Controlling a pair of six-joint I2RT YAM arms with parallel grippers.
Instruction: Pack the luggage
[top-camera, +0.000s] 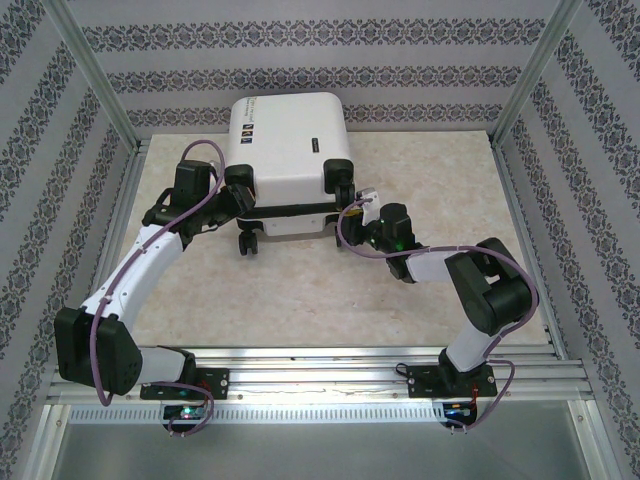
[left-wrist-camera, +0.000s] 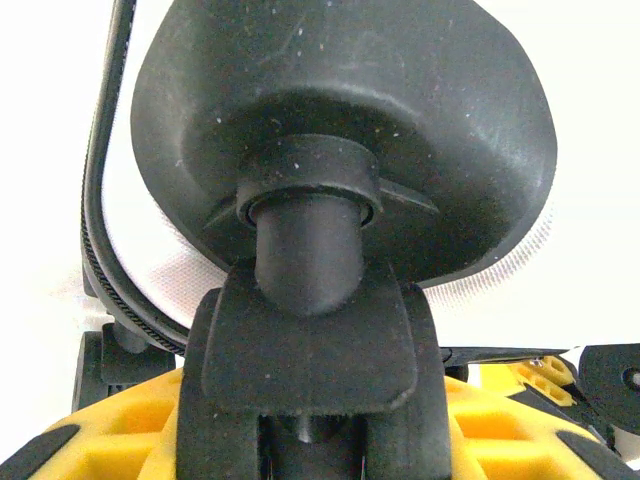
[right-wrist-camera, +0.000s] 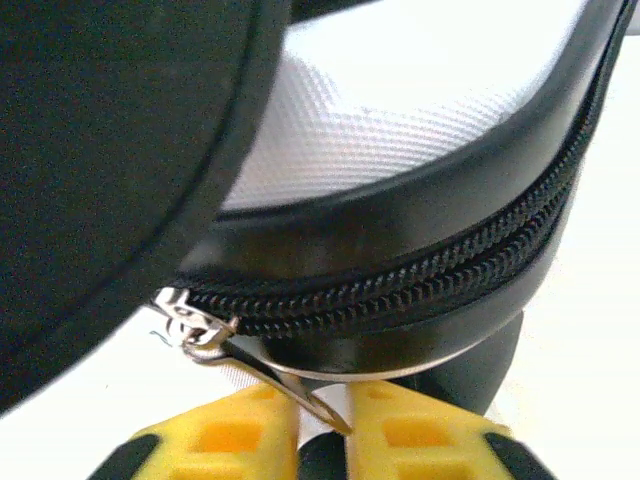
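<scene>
Right now the luggage lies flat and closed toward the far side of the table, roughly in the middle, with its wheeled end facing the arm bases. Both arms reach to that near end, one at each corner.

The left gripper sits at the left near corner. Its wrist camera shows a black caster wheel looming large. The wheel's black mount drops down between the yellow fingers, which press in on it from both sides (a clamped hold, as far as that close view allows). White shell shows behind the wheel.

The right gripper is at the right near corner. In its wrist view a black zipper runs along the curved edge of the case, below textured white shell. A thin metal zipper pull hangs from the slider at the left and slants down between the two yellow fingertips. These are drawn nearly together and are closing around the tab's lower end.
</scene>
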